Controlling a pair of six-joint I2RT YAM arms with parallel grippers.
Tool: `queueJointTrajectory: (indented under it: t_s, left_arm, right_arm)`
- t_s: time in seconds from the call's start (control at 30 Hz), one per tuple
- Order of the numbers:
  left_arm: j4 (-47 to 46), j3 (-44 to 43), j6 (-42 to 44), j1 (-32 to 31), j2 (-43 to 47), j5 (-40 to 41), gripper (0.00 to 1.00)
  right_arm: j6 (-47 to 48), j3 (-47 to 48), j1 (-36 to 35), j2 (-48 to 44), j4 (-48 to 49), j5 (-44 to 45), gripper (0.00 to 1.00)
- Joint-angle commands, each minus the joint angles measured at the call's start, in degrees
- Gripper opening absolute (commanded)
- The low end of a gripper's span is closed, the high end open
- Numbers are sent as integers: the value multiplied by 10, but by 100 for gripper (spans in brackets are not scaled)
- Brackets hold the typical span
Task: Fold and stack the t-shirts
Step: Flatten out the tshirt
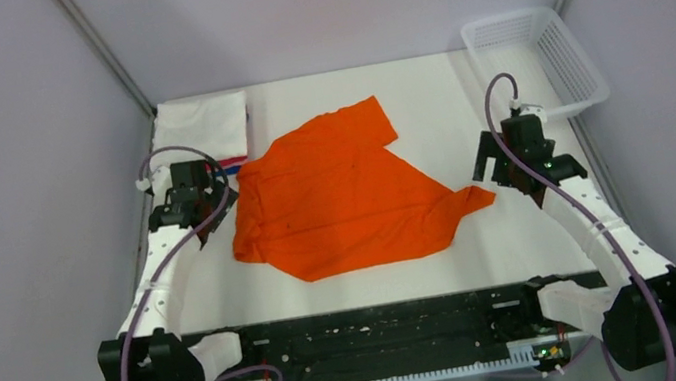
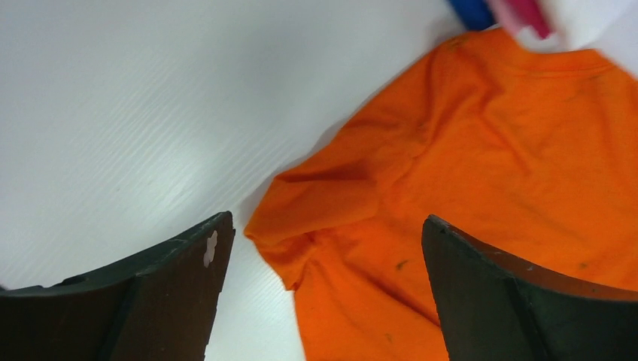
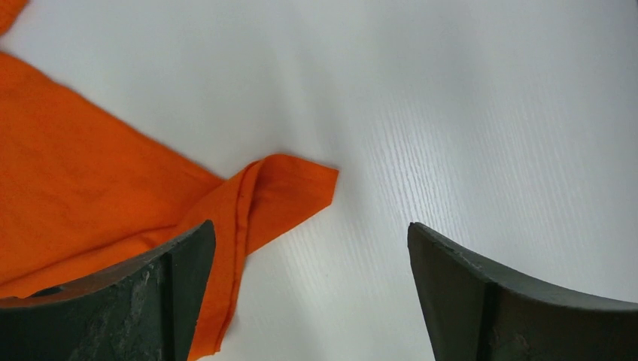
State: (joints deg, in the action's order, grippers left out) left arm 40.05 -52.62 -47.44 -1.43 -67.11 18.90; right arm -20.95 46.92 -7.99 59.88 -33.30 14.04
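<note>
The orange t-shirt [image 1: 345,194] lies crumpled and spread in the middle of the white table. A stack of folded shirts [image 1: 201,128], white on top with blue and pink-red edges, sits at the back left. My left gripper [image 1: 204,200] is open and empty above the shirt's left edge; the left wrist view shows a sleeve [image 2: 331,203] between its fingers and the blue and pink-red edges [image 2: 496,11] at the top. My right gripper [image 1: 502,166] is open and empty beside the shirt's right tip [image 3: 290,184].
A white mesh basket [image 1: 537,60] stands at the back right corner. Grey walls close in both sides. The black rail [image 1: 375,331] with the arm bases runs along the near edge.
</note>
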Motion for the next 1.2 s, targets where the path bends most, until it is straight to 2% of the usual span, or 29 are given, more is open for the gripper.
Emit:
queueJointTrajectory:
  t_s: [0.0,0.13,0.2,0.37,0.5,0.63,0.77,0.97,1.07,1.17]
  left_arm:
    - [-60,-32,29,3,24,-68,99]
    - [-200,-13,69,-4,-18,-260,99]
    - [-213,-47,81,-21,-74,-299,99]
    - [-178,-175,122,-98,-247,-288,99]
    - [-165,-228,122,-112,-353,-290,98]
    - [-155,-220,115,-115,-401,-284,96]
    - [-159,-137,93,-126,-380,-275,96]
    - [-163,68,36,-173,-275,-288,95]
    - [-150,154,-1,-231,-200,-318,95]
    - [-140,202,-19,-311,-129,-381,96]
  right_arm:
    - [-30,34,4,14,-4,33,99]
    - [-39,-12,-38,9,89,-78,99]
    - [-52,-31,-94,20,121,-91,99]
    - [-86,-60,-226,90,188,-96,99]
    - [-98,-61,-266,167,239,-108,99]
    - [-92,-31,-281,245,247,-95,99]
    - [-95,-8,-283,284,243,-69,99]
    - [-62,73,-282,332,229,-36,99]
    - [-50,114,-282,369,226,-46,99]
    - [-40,137,-282,401,229,-66,99]
